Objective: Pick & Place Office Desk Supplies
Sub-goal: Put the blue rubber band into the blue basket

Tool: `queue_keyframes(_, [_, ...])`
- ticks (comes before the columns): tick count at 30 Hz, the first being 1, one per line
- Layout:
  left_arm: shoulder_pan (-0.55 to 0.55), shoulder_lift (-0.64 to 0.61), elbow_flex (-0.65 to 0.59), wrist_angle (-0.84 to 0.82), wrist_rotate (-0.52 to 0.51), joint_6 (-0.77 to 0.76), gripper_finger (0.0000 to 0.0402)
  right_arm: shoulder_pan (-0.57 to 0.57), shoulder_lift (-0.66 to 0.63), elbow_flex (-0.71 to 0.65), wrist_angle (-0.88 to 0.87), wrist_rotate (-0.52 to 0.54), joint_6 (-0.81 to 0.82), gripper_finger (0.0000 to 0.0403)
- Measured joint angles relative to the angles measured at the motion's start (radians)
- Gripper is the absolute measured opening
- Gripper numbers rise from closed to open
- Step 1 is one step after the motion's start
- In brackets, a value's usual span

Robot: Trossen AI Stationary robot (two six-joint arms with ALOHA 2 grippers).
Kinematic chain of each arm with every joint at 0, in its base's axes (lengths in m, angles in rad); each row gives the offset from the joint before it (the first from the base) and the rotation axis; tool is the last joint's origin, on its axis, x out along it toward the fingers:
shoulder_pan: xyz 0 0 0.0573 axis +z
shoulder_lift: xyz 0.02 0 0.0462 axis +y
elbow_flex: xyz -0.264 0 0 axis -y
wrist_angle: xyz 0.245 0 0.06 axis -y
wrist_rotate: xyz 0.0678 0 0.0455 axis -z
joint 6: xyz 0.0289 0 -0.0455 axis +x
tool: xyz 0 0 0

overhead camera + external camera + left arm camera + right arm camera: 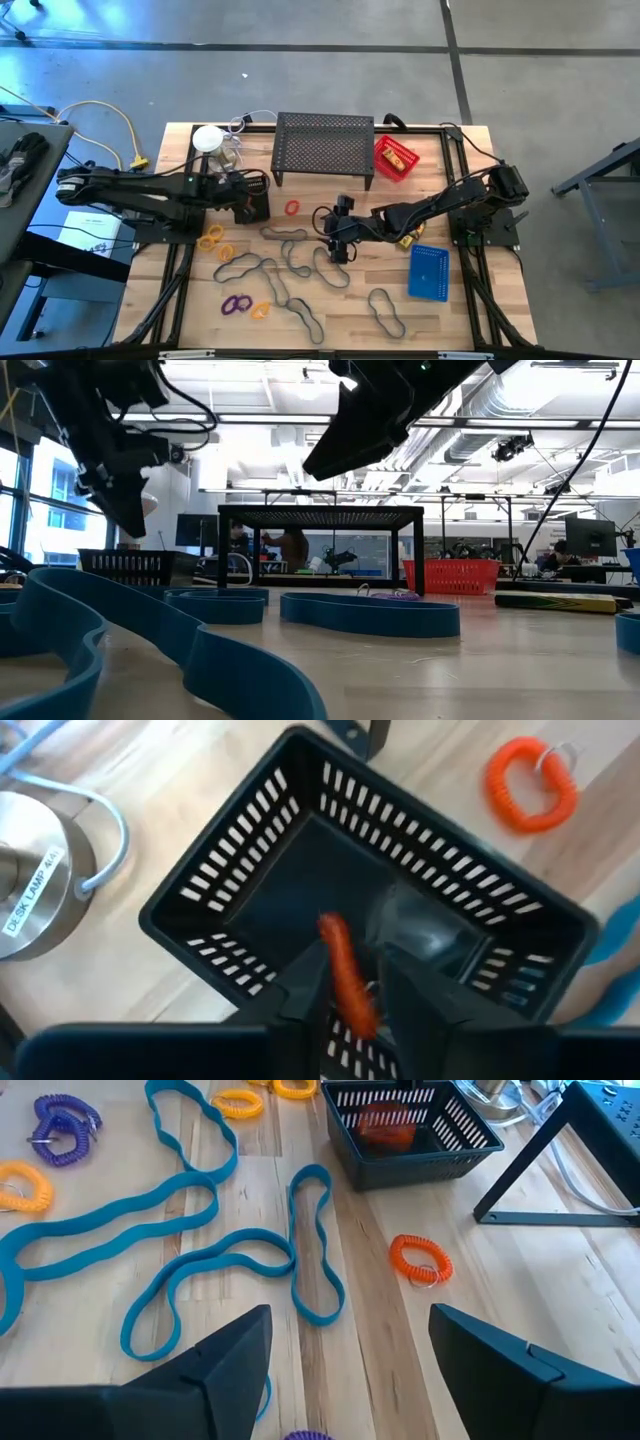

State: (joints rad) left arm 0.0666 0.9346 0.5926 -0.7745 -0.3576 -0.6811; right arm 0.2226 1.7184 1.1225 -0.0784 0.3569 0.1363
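My left gripper [352, 988] hovers over the black mesh tray [250, 870], opening to release a red-orange coil ring [338, 952]. The tray stands left of the table's middle [252, 200]. My right gripper [350, 1365] is open above the table's middle [338, 238], over thin elongated loops [230, 1260] lying flat. An orange ring [420, 1260] lies between it and the black tray [410, 1130], where something red-orange [385, 1125] shows. Yellow rings [212, 238] and purple rings [236, 303] lie near left. A red tray [393, 158] and a blue tray [430, 272] sit on the right. My left gripper is releasing the red-orange coil ring [345, 982] from between its two fingers, coming from above and pointing down into the black tray. The ring's free end [330, 932] sticks out past the fingertips over the tray's floor; whether it touches the floor I cannot tell.
A large black perforated stand [323, 148] fills the far middle. A white-topped desk lamp [208, 140], its steel base [30, 880] and cable lie just beyond the black tray. A small yellow box [405, 240] lies under my right arm. More loops [385, 312] spread toward the near edge.
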Motion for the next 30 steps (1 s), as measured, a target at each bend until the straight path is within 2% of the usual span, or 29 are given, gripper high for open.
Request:
queue_keyframes(5, [0.0,0.001,0.033,-0.003,0.026,0.042,0.0118,0.0,-0.001,0.0,0.0,0.001,-0.005,0.0258])
queue_keyframes(7, [-0.011,-0.005,0.074,0.027,0.118,0.103,0.012,0.0,-0.001,0.0,-0.001,0.001,-0.007,0.0258])
queue_keyframes(11, [-0.096,-0.011,0.082,0.237,0.332,0.326,0.0121,0.0,-0.001,0.0,-0.005,-0.019,-0.008,0.0258])
queue_keyframes(14, [-0.181,0.016,0.071,0.337,0.408,0.496,0.0122,-0.001,-0.001,0.0,-0.006,-0.026,-0.008,0.0258])
queue_keyframes(17, [-0.255,0.073,0.059,0.341,0.35,0.55,0.0122,-0.001,-0.001,0.0,-0.008,-0.027,-0.005,0.0258])
queue_keyframes(21, [-0.301,0.184,0.048,0.34,0.223,0.502,0.0122,0.0,-0.001,0.0,-0.008,-0.027,-0.003,0.0258])
queue_keyframes(30, [-0.303,0.417,0.048,0.434,0.213,0.548,0.0122,0.0,-0.001,0.0,-0.008,-0.051,0.017,0.0258])
